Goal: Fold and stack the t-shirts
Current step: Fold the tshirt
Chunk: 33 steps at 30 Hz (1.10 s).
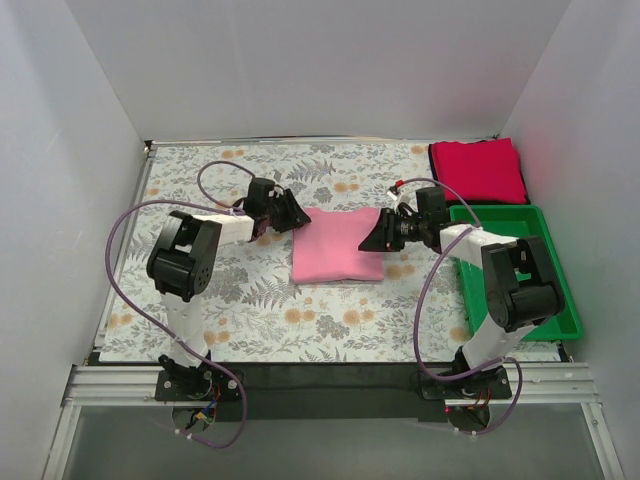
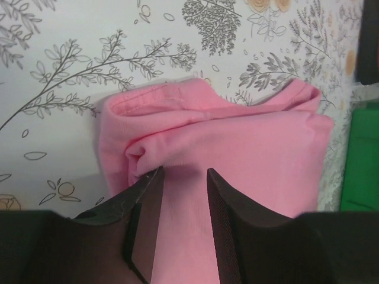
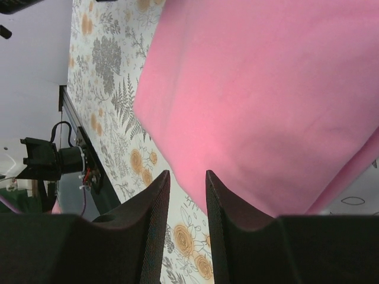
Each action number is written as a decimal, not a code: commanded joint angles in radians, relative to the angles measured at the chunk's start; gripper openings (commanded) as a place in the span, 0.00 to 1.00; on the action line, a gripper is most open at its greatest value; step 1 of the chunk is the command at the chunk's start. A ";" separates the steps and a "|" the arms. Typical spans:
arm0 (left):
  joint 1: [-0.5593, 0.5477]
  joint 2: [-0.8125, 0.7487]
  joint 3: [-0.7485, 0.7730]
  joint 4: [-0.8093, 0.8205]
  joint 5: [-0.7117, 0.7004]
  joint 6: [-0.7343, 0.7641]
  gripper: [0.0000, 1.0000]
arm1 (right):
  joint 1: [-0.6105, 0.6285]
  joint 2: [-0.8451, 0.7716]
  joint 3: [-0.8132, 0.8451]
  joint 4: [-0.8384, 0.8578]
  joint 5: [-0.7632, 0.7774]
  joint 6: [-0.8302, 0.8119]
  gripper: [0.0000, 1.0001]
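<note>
Two t-shirts are seen on the table (image 1: 135,300), which is covered by a floral cloth (image 1: 250,310). The pink t-shirt (image 1: 338,250) is laid folded into a rough rectangle near the middle of the cloth, between the two arms. The red t-shirt (image 1: 478,170) is set folded at the far right corner, just behind the green bin (image 1: 540,290), well apart from the pink one.

The left claw (image 1: 295,213) is placed at the far left corner of the pink t-shirt. In the left wrist view its fingers (image 2: 151,195) are held a little apart over the cloth, and a small bunched wrinkle is met by the left fingertip; the fabric seen through the gap lies flat beneath.

The right claw (image 1: 375,237) is placed at the right edge of the pink t-shirt. In the right wrist view its fingers (image 3: 157,201) are likewise parted by a narrow gap, and through that gap the shirt's edge and the floral cloth are seen. No fabric is pinched by it.
</note>
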 commanded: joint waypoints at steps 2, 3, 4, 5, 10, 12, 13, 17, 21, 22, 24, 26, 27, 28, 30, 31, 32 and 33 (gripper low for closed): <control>0.028 0.026 0.003 0.024 -0.015 0.004 0.34 | 0.006 -0.040 -0.029 0.010 0.000 -0.016 0.33; 0.038 0.023 -0.012 0.023 -0.015 0.003 0.34 | 0.006 -0.043 -0.032 0.009 0.002 -0.017 0.33; 0.047 0.016 -0.017 0.017 -0.013 0.004 0.34 | 0.008 -0.048 -0.032 0.007 0.000 -0.017 0.33; 0.055 -0.012 -0.018 0.008 -0.016 0.023 0.34 | 0.011 -0.049 -0.030 0.003 -0.004 -0.019 0.33; 0.049 -0.183 -0.037 -0.107 0.019 0.056 0.49 | 0.031 -0.049 -0.004 -0.003 -0.018 -0.005 0.33; 0.030 -0.296 -0.072 -0.133 0.020 0.040 0.51 | 0.046 -0.048 0.010 -0.003 -0.024 0.002 0.33; 0.020 -0.331 -0.115 -0.143 0.022 0.029 0.53 | 0.064 -0.045 0.014 -0.003 -0.026 0.004 0.33; -0.049 -0.482 -0.242 -0.149 0.028 -0.034 0.53 | 0.115 -0.034 0.043 -0.002 -0.021 0.012 0.33; -0.143 -0.543 -0.356 -0.149 -0.009 -0.062 0.48 | 0.155 -0.005 0.069 0.009 0.000 0.019 0.33; -0.154 -0.542 -0.374 -0.149 -0.013 -0.069 0.47 | 0.170 0.021 0.077 0.012 -0.003 0.021 0.33; -0.168 -0.531 -0.417 -0.135 -0.016 -0.079 0.43 | 0.186 0.053 0.100 0.015 -0.001 0.015 0.32; -0.168 -0.513 -0.440 -0.115 -0.044 -0.086 0.40 | 0.204 0.096 0.103 0.023 0.014 0.007 0.33; -0.168 -0.505 -0.457 -0.102 -0.058 -0.086 0.37 | 0.204 0.113 0.102 0.027 0.026 0.006 0.32; -0.168 -0.495 -0.459 -0.098 -0.070 -0.086 0.36 | 0.203 0.145 0.099 0.029 0.034 -0.001 0.32; -0.168 -0.447 -0.457 -0.101 -0.081 -0.086 0.34 | 0.204 0.197 0.094 0.029 0.051 -0.016 0.32; -0.168 -0.429 -0.457 -0.104 -0.082 -0.089 0.33 | 0.203 0.214 0.088 0.029 0.052 -0.030 0.31; -0.166 -0.415 -0.459 -0.107 -0.090 -0.100 0.32 | 0.201 0.230 0.083 0.029 0.052 -0.039 0.31; -0.168 -0.395 -0.462 -0.106 -0.095 -0.105 0.30 | 0.199 0.254 0.079 0.027 0.061 -0.042 0.31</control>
